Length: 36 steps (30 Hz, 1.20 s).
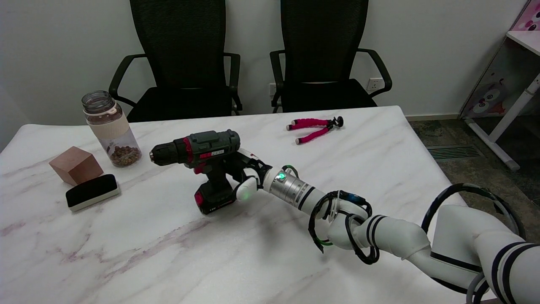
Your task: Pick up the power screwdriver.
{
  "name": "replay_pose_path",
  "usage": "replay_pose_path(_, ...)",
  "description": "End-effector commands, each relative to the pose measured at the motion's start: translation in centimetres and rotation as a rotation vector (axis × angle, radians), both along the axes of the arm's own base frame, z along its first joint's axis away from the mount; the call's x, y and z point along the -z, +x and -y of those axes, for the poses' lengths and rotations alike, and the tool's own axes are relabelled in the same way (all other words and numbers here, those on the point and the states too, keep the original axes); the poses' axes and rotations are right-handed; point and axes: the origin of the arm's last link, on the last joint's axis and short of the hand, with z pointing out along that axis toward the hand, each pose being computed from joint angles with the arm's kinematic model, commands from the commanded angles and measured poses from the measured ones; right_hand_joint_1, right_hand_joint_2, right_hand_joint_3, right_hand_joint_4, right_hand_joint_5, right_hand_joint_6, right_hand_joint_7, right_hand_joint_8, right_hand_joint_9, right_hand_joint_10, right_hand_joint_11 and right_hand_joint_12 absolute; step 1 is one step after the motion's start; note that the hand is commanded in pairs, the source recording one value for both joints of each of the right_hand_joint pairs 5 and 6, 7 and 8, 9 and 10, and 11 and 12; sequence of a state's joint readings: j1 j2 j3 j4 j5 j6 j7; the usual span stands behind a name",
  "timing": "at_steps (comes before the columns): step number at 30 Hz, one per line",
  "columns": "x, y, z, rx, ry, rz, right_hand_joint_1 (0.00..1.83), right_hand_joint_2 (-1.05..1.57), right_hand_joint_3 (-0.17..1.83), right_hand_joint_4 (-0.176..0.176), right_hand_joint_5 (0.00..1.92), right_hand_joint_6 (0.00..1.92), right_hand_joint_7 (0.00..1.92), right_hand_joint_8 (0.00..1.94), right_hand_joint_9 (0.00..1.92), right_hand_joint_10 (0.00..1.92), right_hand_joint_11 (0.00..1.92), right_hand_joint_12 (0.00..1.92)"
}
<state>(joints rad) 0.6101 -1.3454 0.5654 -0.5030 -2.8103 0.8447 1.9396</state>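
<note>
Black-and-red power screwdriver [201, 158] stands upright at the middle of the marble table [253, 253], chuck pointing left — the right hand [244, 175] is open at its grip from the right. Farther left, a lidless jar [110, 128] holds brown bits at its bottom.

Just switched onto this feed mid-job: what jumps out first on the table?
The power screwdriver stands at the table's middle, chuck pointing left, with the right hand open at its handle from the right. Whether its base has left the marble table cannot be told. At the left sit a glass jar, a wooden cube and a black-topped eraser; a pink flexible tripod lies at the far side.
</note>
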Motion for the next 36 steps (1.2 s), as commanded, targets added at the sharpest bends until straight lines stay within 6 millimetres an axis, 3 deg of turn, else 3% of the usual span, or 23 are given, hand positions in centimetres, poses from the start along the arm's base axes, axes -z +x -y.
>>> replay_pose_path(1,0.40,-0.01,-0.02,-0.009,-0.009,-0.006,1.12,-0.61,0.76,0.176,0.26,0.26,0.26,0.26,0.23,0.23,0.23,0.23)
replay_pose_path(11,0.23,-0.01,0.14,-0.004,-0.020,-0.006,1.16,-0.36,0.82,0.176,0.39,0.39,0.39,0.39,0.37,0.37,0.19,0.19)
replay_pose_path(19,0.21,0.05,0.26,-0.003,-0.021,-0.008,1.18,-0.29,0.86,0.176,0.42,0.42,0.42,0.42,0.49,0.49,0.28,0.28)
replay_pose_path(24,0.19,0.04,0.33,0.002,-0.023,-0.009,1.21,-0.24,0.96,0.176,0.46,0.46,0.46,0.46,0.60,0.60,0.44,0.44)
replay_pose_path(30,0.17,0.03,0.36,0.007,-0.024,-0.004,1.25,-0.19,1.30,0.176,0.57,0.57,0.57,0.57,0.89,0.89,0.81,0.81)
replay_pose_path(36,0.12,0.11,0.49,0.008,-0.028,-0.003,1.25,-0.15,1.41,0.176,0.63,0.63,0.63,0.63,1.02,1.02,0.95,0.95)
